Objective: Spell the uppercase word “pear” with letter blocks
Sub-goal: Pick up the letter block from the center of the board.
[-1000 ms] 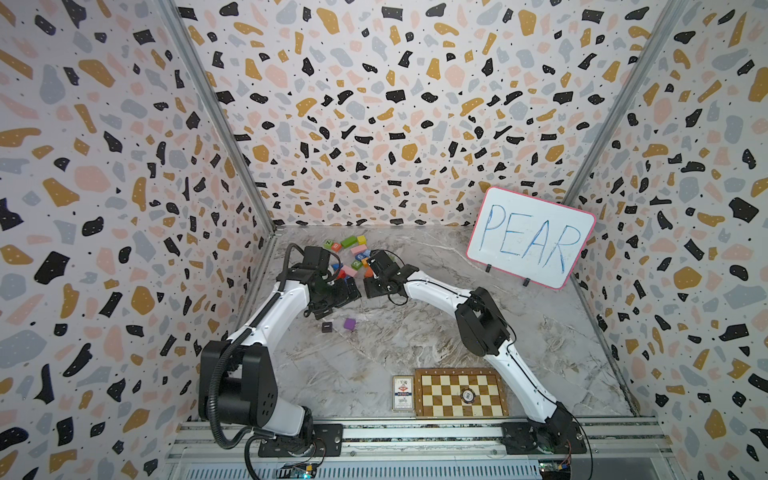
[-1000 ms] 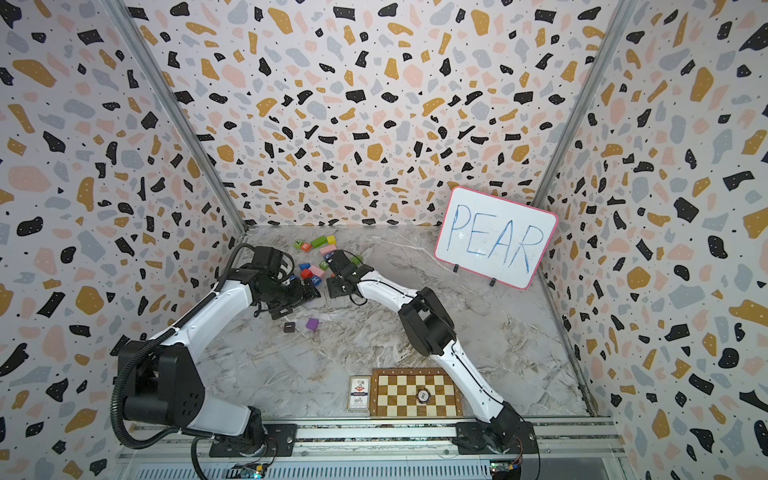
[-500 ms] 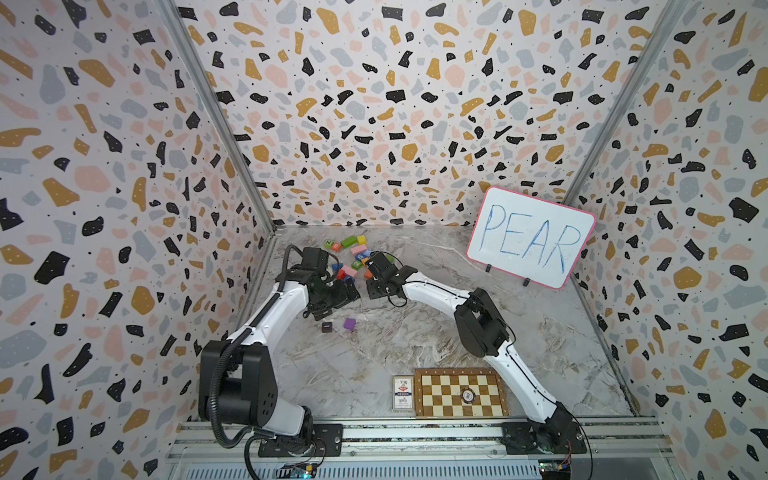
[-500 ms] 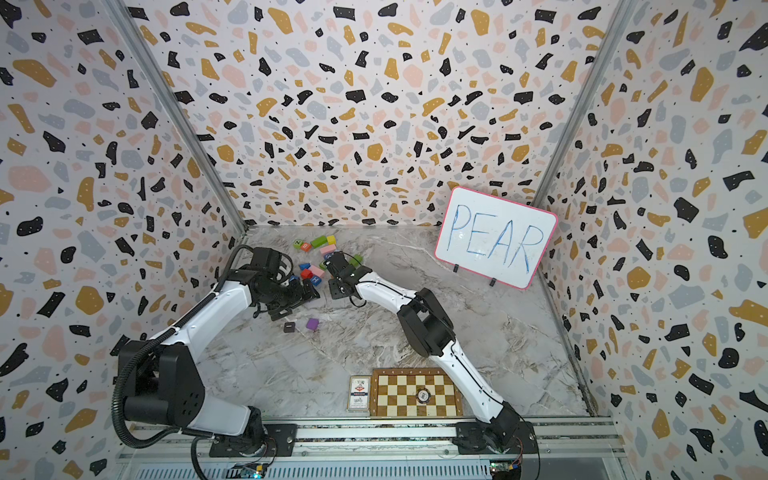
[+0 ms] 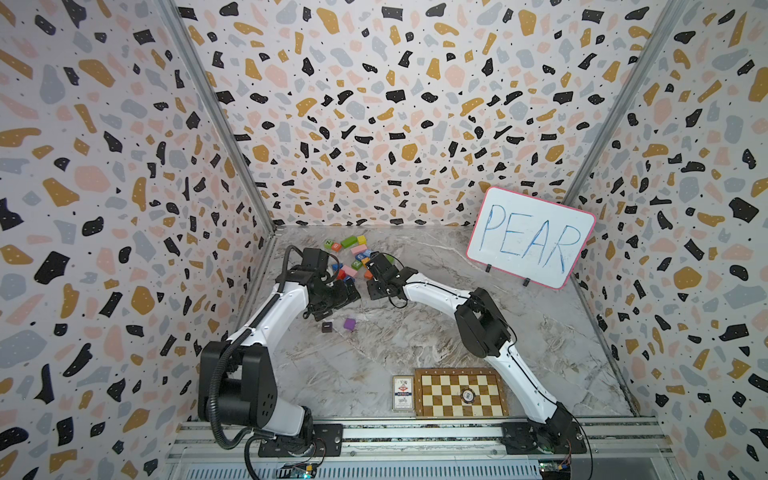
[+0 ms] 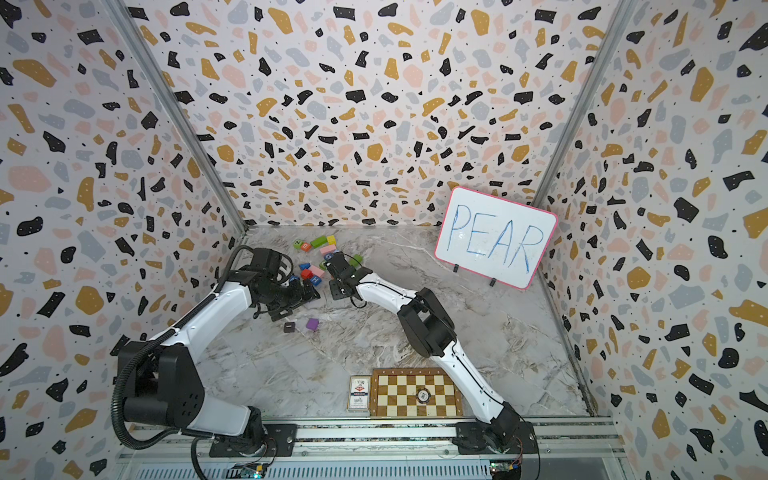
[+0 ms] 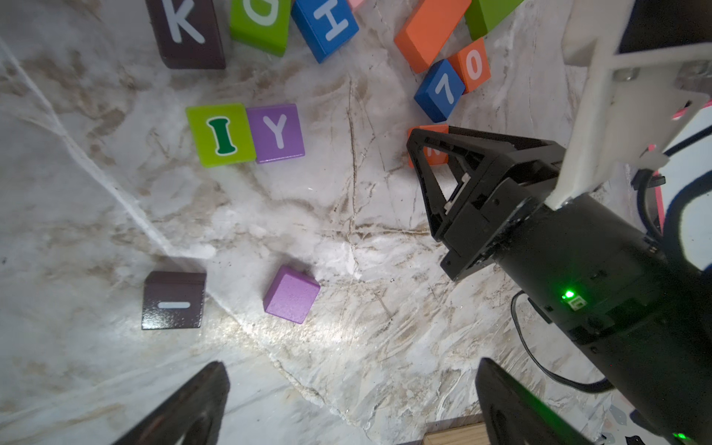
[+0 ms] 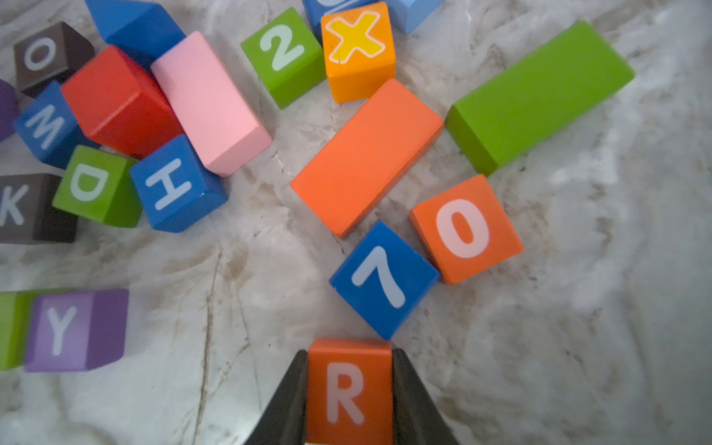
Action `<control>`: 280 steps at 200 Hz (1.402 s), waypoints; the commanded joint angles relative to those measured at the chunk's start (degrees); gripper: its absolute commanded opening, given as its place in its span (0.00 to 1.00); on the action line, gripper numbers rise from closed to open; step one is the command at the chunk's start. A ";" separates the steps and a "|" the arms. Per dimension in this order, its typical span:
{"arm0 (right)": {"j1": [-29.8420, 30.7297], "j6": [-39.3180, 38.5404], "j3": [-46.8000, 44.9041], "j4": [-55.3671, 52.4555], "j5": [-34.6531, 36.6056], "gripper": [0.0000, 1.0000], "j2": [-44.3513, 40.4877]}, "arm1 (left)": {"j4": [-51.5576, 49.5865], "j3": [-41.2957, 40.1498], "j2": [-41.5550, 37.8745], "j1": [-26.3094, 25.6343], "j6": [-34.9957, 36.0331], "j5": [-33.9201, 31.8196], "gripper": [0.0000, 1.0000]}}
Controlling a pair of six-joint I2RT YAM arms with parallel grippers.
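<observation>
My right gripper (image 8: 348,370) is shut on an orange-red letter block with a white R (image 8: 348,389), both fingers pressed flat against its sides. It sits at the near edge of the block pile (image 5: 353,262). From the left wrist view the same gripper (image 7: 424,154) covers most of that orange block (image 7: 437,156). My left gripper (image 7: 350,389) stands open over bare marble with nothing between its fingers. A blackish cube (image 7: 173,300) showing a white bar and a plain purple cube (image 7: 291,294) lie apart from the pile, in front of the left gripper (image 5: 349,291).
Loose blocks lie around the R: blue 7 (image 8: 383,279), orange 0 (image 8: 466,229), a long orange brick (image 8: 366,156), a green brick (image 8: 539,96), blue H (image 8: 177,185), purple Y (image 8: 73,329). A PEAR whiteboard (image 5: 530,237) leans at back right. A chessboard (image 5: 459,392) and card box (image 5: 403,392) lie near the front.
My right gripper has closed on the R block over the last second. The left arm has stayed where it was, still open.
</observation>
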 commanded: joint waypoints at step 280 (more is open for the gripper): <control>-5.29 -2.02 -30.81 1.35 3.82 0.27 -31.37 | 9.89 -4.79 -6.25 -7.99 -4.57 6.43 0.99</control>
